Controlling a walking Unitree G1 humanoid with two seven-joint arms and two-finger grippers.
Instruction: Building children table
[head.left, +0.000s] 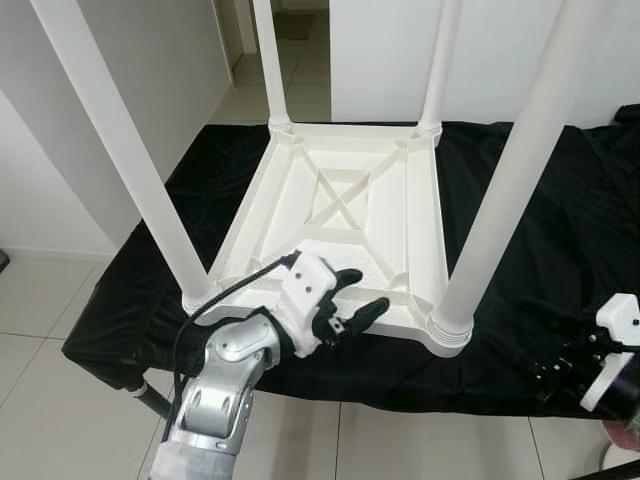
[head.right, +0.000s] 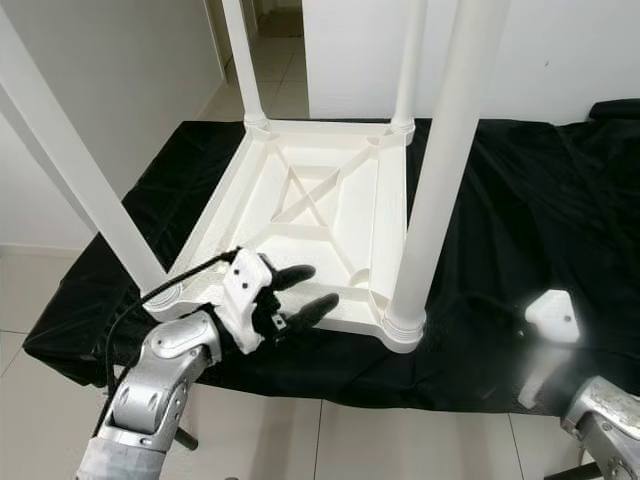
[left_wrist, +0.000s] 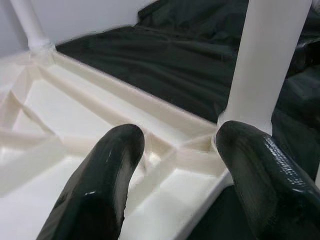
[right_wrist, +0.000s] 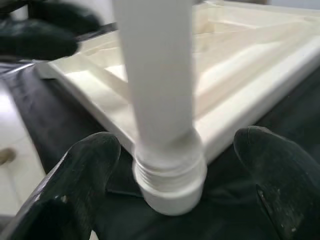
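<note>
1. Eye views — the white children's table (head.left: 345, 215) lies upside down on a black-draped worktop (head.left: 540, 210), four legs pointing up.
2. Left wrist view — the left gripper (left_wrist: 175, 165) hovers over the table's near edge, jaws released and empty.
3. Right wrist view — the right gripper (right_wrist: 175, 185) faces the near right leg (right_wrist: 160, 100); jaws released, either side of the leg's base, not touching.

The upside-down table (head.left: 345, 215) looks like smooth white plastic with a soft shine. Under it, across the middle of the frame, lies a black cloth (head.left: 560, 230), wrinkly and a bit shiny. The left gripper (head.left: 352, 298) at the lower left has glossy black fingers (left_wrist: 102, 185) and a shiny silver metal arm (head.left: 225, 385).
</note>
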